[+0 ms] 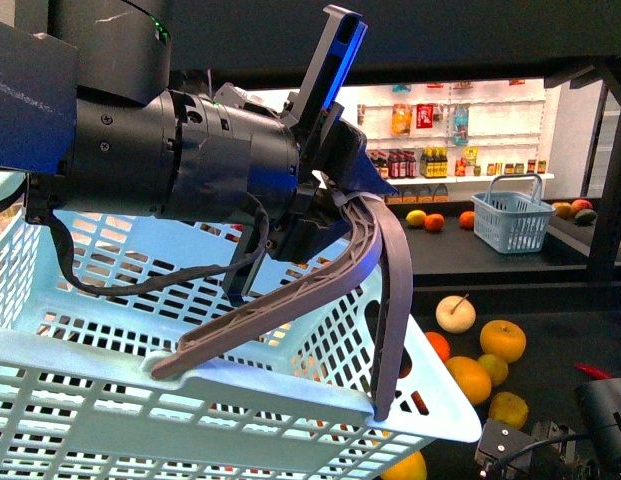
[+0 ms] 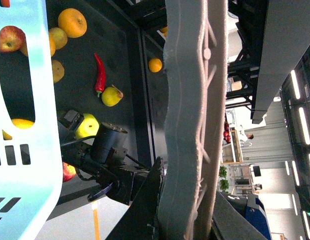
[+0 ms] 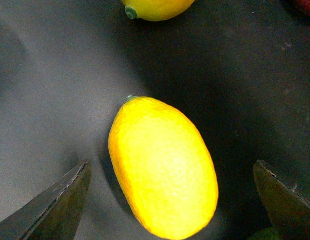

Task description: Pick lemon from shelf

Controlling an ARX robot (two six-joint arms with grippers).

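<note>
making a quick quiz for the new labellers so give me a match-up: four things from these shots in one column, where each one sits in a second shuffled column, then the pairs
Things
1. lemon
2. red chilli
3. small blue basket
4. big pale-blue basket

Places
A. hanging by its grey handle from the left gripper
B. standing further back, right of an orange
C. on the dark shelf, untouched, between the fingertips of the open right gripper
D. lying beside a yellow stemmed fruit

Pairs: 1-C, 2-D, 3-B, 4-A
</note>
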